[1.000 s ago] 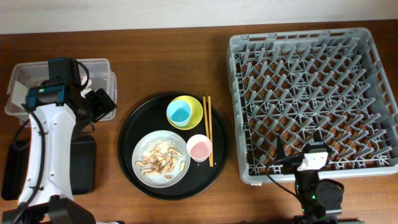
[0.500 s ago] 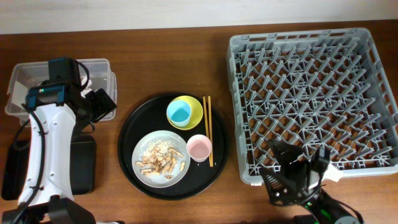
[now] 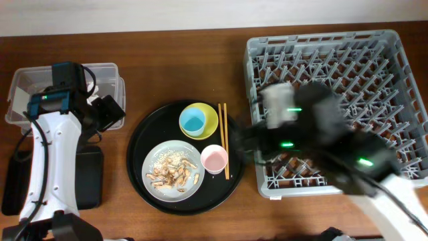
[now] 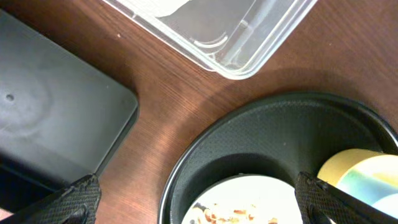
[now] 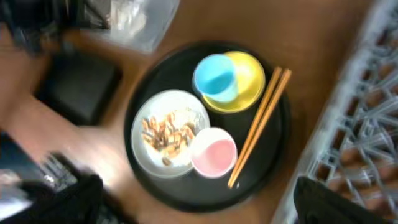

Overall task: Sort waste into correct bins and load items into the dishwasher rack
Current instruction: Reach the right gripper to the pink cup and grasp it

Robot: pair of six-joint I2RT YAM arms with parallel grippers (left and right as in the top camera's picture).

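My right arm (image 3: 314, 134) was a blurred smear hiding the dishwasher rack's (image 3: 348, 60) corner toward the table's (image 3: 194, 60) near edge. In my left wrist view the plate (image 4: 249, 194), yellow-green bowl (image 4: 348, 163) and clear box (image 4: 236, 31) were cropped.

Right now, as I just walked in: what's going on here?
No dish shows in the rack. The right arm, motion-blurred, reaches over its near side toward the round tray, pincer open. The bowl, blue cup, pink cup, chopsticks and plate of scraps all sit on that tray. The left arm hangs by the clear box, pincer open.
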